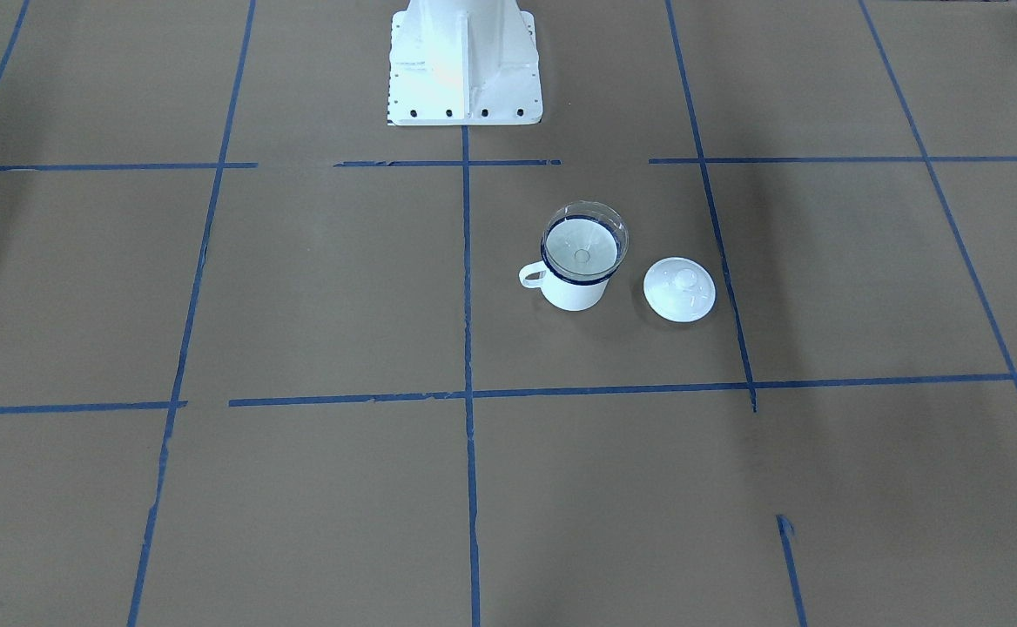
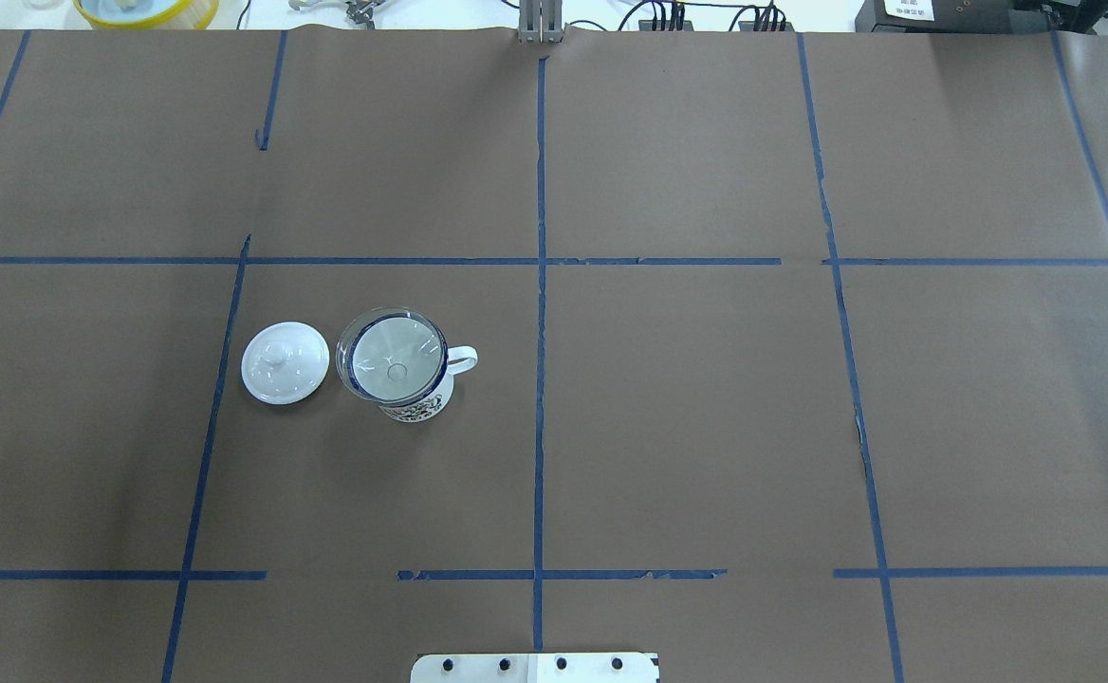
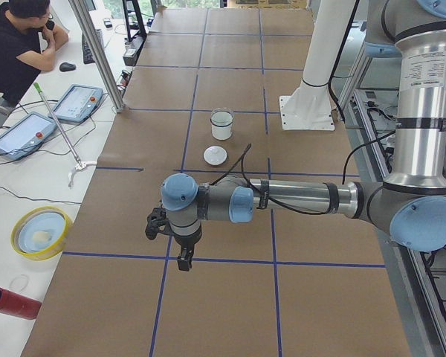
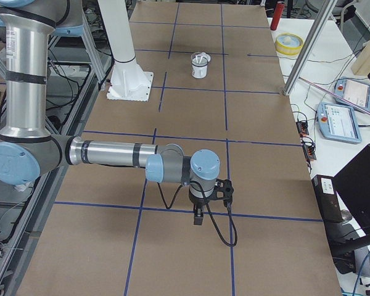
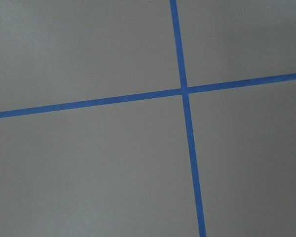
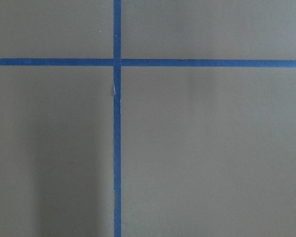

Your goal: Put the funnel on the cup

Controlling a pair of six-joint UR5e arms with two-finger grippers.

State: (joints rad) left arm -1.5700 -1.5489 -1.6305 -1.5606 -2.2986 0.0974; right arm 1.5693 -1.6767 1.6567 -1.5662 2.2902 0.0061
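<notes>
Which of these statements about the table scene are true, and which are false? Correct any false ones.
1. The funnel sits in the mouth of the cup. True.
2. The lid covers the cup. False: it lies flat on the table beside the cup, knob up.
3. The cup stands upright. True.
4. The left tool grips the funnel. False: it hangs over the table, far from the funnel, with nothing in it.
</notes>
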